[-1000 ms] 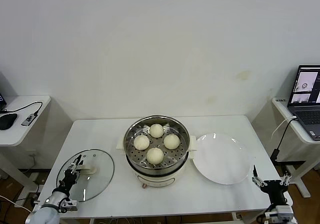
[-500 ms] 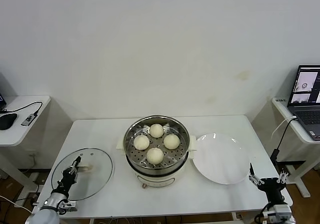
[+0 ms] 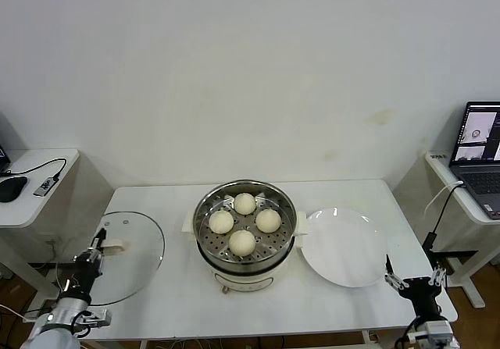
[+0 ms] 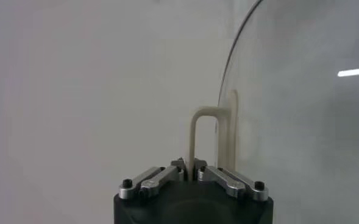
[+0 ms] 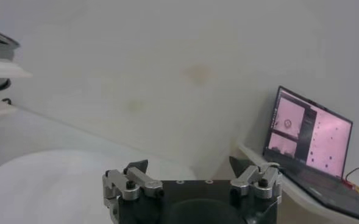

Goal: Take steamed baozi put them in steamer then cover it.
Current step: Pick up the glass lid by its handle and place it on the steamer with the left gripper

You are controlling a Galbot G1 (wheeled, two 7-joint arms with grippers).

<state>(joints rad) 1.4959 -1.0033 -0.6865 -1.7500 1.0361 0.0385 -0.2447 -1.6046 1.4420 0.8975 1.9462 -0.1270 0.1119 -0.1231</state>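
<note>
Several cream-white baozi (image 3: 244, 203) sit on the perforated tray of the shiny steamer (image 3: 198, 226) at the table's middle. The clear glass cover (image 3: 129, 267) hangs tilted over the table's left edge, off the surface. My left gripper (image 3: 99, 243) is shut on its cream bar handle (image 3: 115, 248). In the left wrist view the handle (image 4: 193, 131) runs between the closed fingers of the left gripper (image 4: 190, 167), with the glass (image 4: 301, 122) standing on edge beside it. My right gripper (image 3: 416, 280) waits open at the table's front right corner, and the right gripper (image 5: 188, 164) holds nothing.
A flat white plate (image 3: 344, 247) lies right of the steamer, close to the right gripper, and the plate (image 5: 45, 182) also shows in the right wrist view. A laptop (image 3: 478, 158) stands on a side desk to the right. A side table (image 3: 31, 201) is at the left.
My left gripper closed on the cover's handle, then lifted the cover off the table and carried it left, tilting it up. The right gripper barely shifted.
</note>
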